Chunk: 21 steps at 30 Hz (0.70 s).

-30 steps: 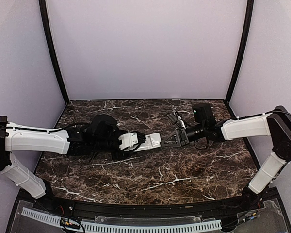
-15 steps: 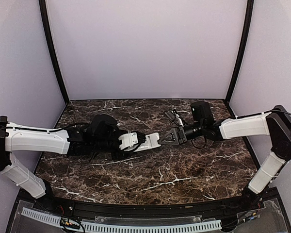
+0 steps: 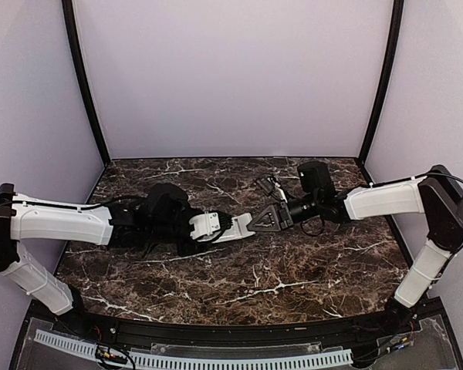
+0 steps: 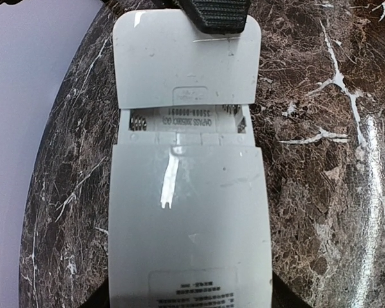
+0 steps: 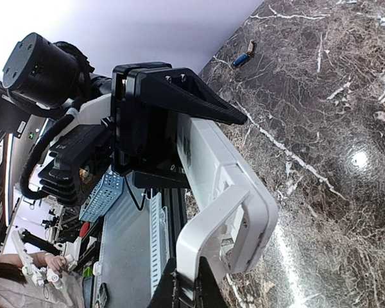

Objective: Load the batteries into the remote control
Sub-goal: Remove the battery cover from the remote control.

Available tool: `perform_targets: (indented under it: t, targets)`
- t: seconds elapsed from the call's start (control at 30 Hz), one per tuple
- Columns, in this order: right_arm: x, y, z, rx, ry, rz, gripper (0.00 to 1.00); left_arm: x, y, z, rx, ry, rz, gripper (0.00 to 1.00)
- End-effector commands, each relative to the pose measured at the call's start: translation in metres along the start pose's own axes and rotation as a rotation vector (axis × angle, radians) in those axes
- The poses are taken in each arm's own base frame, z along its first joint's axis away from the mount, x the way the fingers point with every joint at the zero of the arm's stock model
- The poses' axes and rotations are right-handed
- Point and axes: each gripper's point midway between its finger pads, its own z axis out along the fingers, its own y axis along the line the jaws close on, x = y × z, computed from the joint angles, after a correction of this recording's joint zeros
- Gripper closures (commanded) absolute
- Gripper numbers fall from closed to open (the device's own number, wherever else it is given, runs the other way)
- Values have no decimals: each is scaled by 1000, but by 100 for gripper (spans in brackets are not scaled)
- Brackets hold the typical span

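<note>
Left gripper (image 3: 218, 228) clamped on remote control (image 4: 189, 218), right gripper (image 3: 256, 223) pinching the half-slid battery cover (image 4: 185, 58). Off-axis pull could jam the battery cover or twist the remote control loose.

Remote control (image 4: 189, 212): near end cut off at the bottom of the left wrist view, and the label print there is blurred. Left gripper (image 3: 211, 233) fingers hidden under it. Battery cover (image 4: 186, 61) hides most of the compartment. Right gripper (image 5: 187, 292), pinching the cover's end, mostly cropped. Small items (image 3: 268, 186) near the left edge of the table (image 3: 216, 285): too small to identify.
</note>
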Motion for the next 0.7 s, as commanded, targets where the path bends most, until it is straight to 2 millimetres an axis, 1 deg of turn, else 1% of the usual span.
perform_targets:
  t: [0.0,0.1,0.17,0.27,0.33,0.4,0.43,0.5,0.57,0.6,0.63,0.67]
  targets:
    - [-8,8,-2,20,-2,-32,100,-5,4,0,-14,-6,-6,100]
    - [-8,13,-4,16,-1,-34,100,-4,5,2,-18,2,-8,100]
    - [-10,19,-6,11,-4,-39,100,4,1,5,-6,34,-7,100]
    - [-18,30,-13,17,-23,-60,100,10,-1,9,-1,65,-6,100]
    - [-24,32,-20,53,-42,-61,100,14,0,12,1,84,-9,100]
    - [-30,26,-32,129,-69,-43,100,20,-1,15,8,105,-17,100]
    - [-31,16,-40,201,-78,-18,100,21,-1,16,11,111,-18,100]
    - [-30,-19,-63,438,-91,36,100,22,-2,17,19,115,-20,100]
    - [-18,-58,-95,719,-73,96,100,21,-3,17,27,113,-25,100]
    - [-9,-75,-112,849,-50,130,100,21,-4,17,31,112,-26,100]
    - [0,-90,-129,968,-20,156,100,21,-4,18,32,111,-27,100]
    - [11,-100,-145,1064,18,184,100,22,-5,18,36,113,-27,100]
